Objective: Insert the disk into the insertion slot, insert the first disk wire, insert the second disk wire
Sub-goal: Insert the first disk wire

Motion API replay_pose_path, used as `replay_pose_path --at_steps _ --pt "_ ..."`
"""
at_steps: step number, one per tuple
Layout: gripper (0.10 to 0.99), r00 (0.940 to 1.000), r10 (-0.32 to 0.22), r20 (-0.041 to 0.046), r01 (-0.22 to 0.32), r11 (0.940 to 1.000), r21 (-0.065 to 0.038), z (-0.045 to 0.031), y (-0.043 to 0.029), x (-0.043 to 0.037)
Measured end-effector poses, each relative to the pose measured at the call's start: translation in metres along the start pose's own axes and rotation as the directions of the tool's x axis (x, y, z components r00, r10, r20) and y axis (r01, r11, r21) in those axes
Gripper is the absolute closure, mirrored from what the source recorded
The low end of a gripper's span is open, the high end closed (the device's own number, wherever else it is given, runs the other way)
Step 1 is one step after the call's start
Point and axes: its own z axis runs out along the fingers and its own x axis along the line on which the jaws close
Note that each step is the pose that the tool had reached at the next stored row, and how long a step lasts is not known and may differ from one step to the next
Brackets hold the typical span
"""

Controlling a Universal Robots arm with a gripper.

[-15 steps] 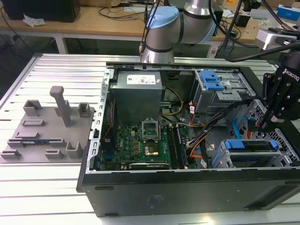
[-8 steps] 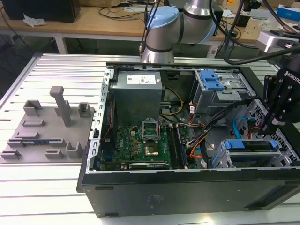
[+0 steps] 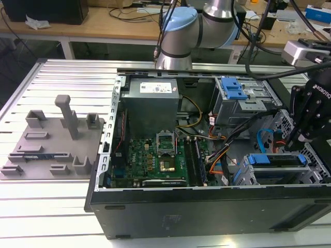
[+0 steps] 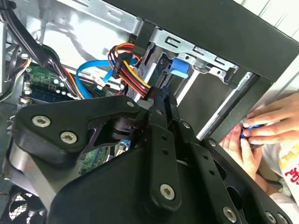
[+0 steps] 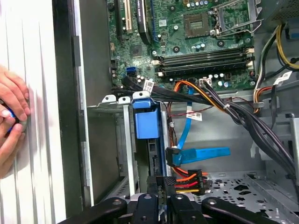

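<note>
Blue-framed and already home — finds the disk (image 3: 274,160) seated in the insertion slot (image 3: 313,173), carrier tab outward for an easy pull. Hangs the tool (image 5: 161,184) at the drive's far end from that tab, apparently clenched on the black plug of the red-orange-yellow disk wire (image 5: 187,179), presumably to line it up with its port. Leaves the flat blue disk wire (image 5: 205,153) loose just beside. Places a person's hand (image 5: 10,123) outside the case, on the counter (image 3: 62,206). Reads nothing on the white power-supply label (image 3: 155,89) — print too small.
</note>
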Motion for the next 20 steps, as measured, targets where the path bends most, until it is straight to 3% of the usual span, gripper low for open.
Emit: replay_pose_path --at_steps 3,7,20 --pt "0.922 0.9999 -0.004 0.0142 0.004 1.0000 0.000 0.0004 0.0000 0.0003" --pt "0.922 0.9987 -0.049 0.0118 0.049 0.9988 0.008 0.0005 -0.0024 0.0004" --pt "0.922 0.9986 -0.051 0.0118 0.051 0.9987 0.008 0.0027 -0.0017 0.0029"
